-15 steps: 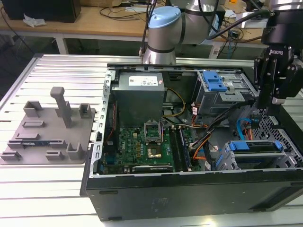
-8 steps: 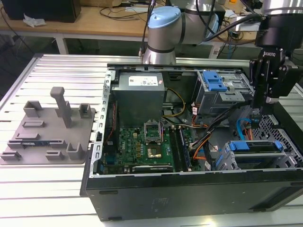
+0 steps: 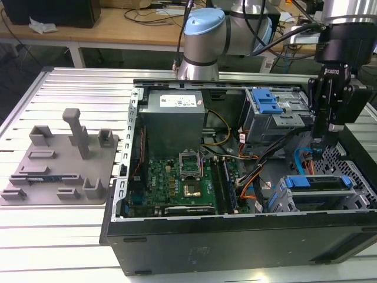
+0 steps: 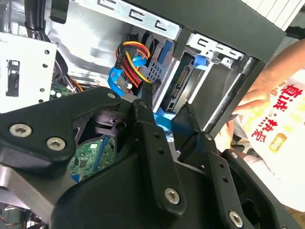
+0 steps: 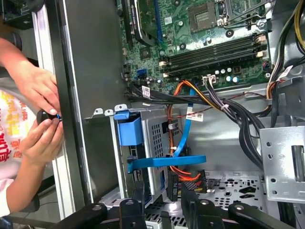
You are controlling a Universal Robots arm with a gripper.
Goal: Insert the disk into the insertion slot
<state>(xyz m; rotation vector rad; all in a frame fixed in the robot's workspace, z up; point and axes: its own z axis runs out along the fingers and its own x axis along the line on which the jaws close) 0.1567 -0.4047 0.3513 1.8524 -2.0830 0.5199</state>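
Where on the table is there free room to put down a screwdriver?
Bare table lies on the near and far sides of the grey fixture plate, at the exterior view's left. Crowded: inside the case, cables below the gripper.

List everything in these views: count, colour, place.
computer case: one, black, open, on the table.
fixture plate: one, grey, exterior view's left of the case.
power supply: one, grey, case's far side.
motherboard: one, green, case floor.
cables: several, black, orange, blue, between motherboard and slot.
latched bay: one, grey, blue latch, case's far corner.
insertion slot: one, grey perforated cage, against the case wall.
disk: one, blue carrier edge, at the slot on the near side of the gripper.
hands: two, outside the case wall.
arm: one, grey with blue caps, behind the case.
gripper: one, black, above the slot.
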